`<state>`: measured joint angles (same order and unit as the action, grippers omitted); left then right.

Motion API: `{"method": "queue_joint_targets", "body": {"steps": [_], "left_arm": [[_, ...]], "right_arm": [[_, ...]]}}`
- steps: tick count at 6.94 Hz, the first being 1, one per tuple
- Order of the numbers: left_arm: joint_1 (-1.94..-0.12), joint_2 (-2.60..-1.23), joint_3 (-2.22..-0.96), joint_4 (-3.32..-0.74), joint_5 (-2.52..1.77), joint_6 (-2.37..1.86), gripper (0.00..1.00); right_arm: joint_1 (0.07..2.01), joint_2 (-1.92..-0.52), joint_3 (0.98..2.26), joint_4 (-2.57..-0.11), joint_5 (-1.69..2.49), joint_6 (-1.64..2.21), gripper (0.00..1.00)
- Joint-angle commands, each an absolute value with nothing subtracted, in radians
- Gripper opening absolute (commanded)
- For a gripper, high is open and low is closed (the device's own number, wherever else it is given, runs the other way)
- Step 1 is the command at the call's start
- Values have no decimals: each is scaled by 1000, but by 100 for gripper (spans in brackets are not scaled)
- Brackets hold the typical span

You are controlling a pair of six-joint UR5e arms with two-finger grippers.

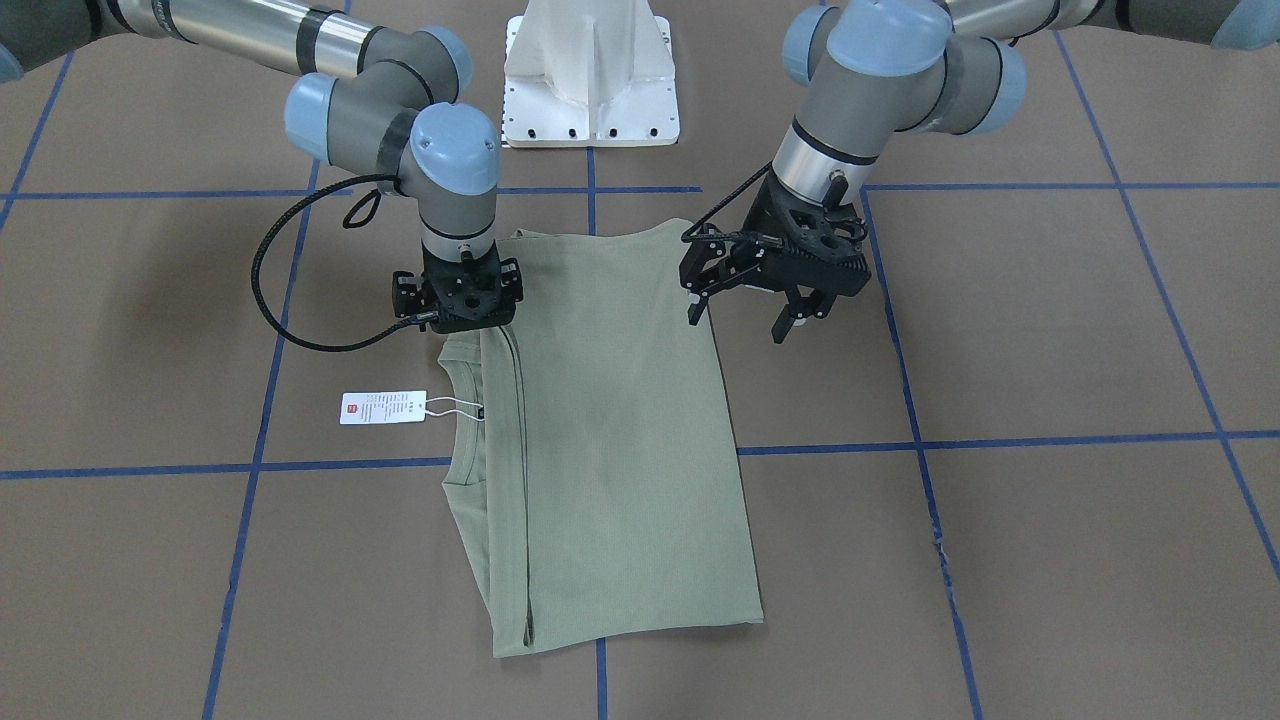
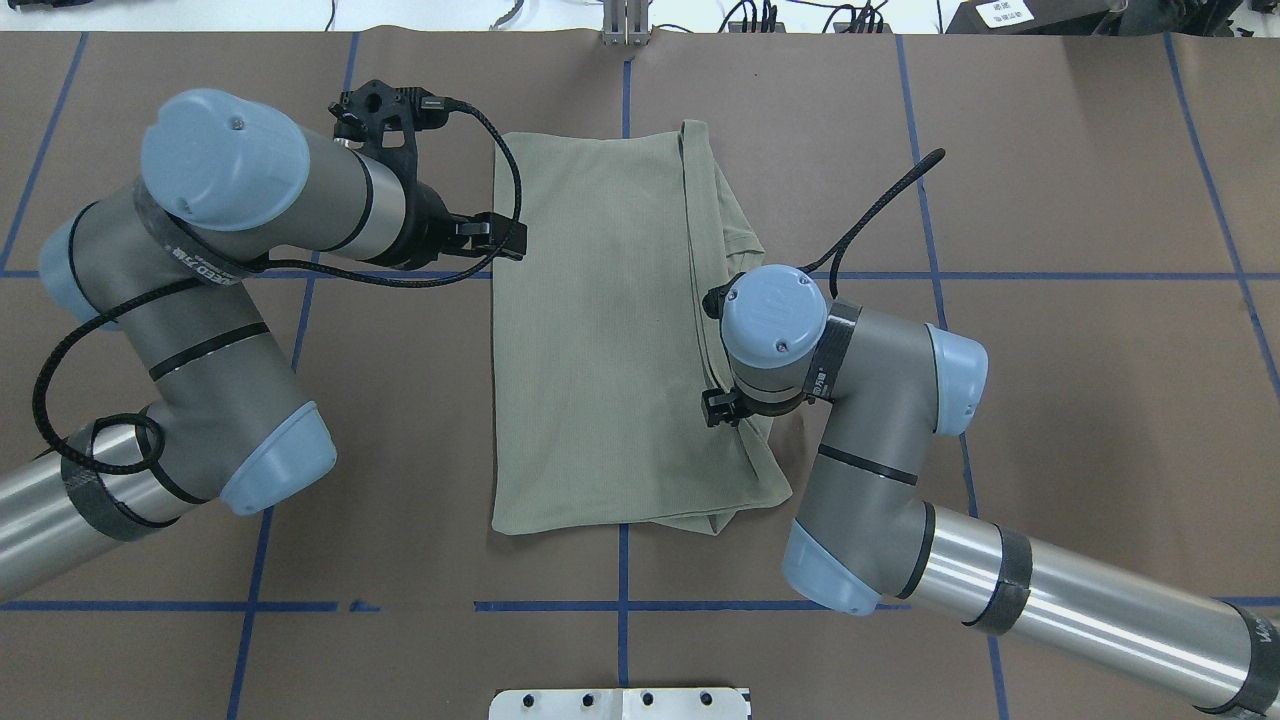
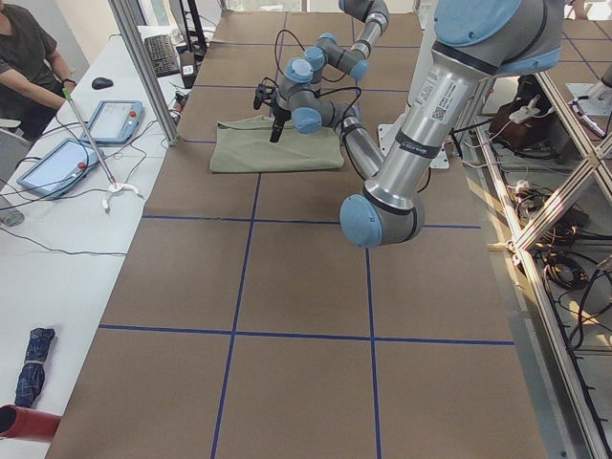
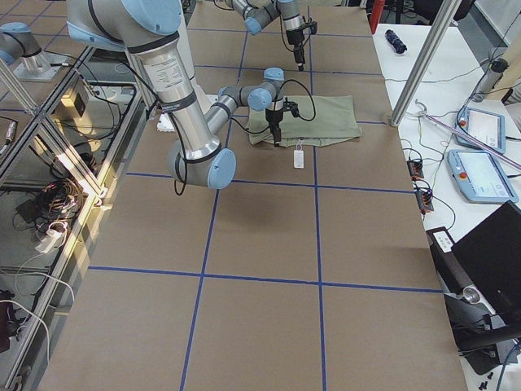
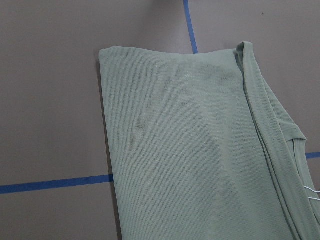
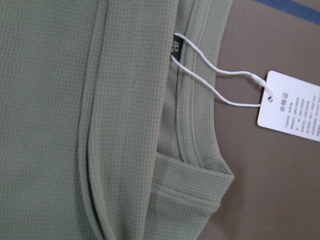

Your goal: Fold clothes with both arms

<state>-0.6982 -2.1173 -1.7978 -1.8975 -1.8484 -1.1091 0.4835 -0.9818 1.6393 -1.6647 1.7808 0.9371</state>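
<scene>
The clothes, one pale sage-green shirt [image 1: 620,430], lie folded into a long rectangle on the brown table, with the ribbed collar [image 6: 197,135] at one long edge. Its white hang tag [image 1: 382,407] rests on the table beside the collar. My left gripper [image 1: 736,328] hovers open and empty high beside the shirt's other long edge [image 2: 495,300]. My right gripper [image 1: 460,318] points straight down onto the folded edge by the collar. It is open. The left wrist view shows the folded shirt [image 5: 190,150] from above.
The white pedestal base [image 1: 590,90] stands at the robot's side of the table. Blue tape lines [image 1: 1000,440] cross the brown surface. A person [image 3: 24,57] sits at a white side table [image 3: 57,220] with tablets beyond the far edge.
</scene>
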Motion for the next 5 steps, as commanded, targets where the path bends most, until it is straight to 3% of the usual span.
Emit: {"method": "queue_joint_targets", "body": {"steps": [1, 5], "left_arm": [[-698, -2118, -1798, -1898, -1848, -1109, 100], [-698, -2115, -1796, -1898, -1848, -1109, 100]], "right_arm": [[483, -988, 1641, -1666, 1782, 937, 100], [477, -980, 1640, -1660, 1784, 942, 100]]}}
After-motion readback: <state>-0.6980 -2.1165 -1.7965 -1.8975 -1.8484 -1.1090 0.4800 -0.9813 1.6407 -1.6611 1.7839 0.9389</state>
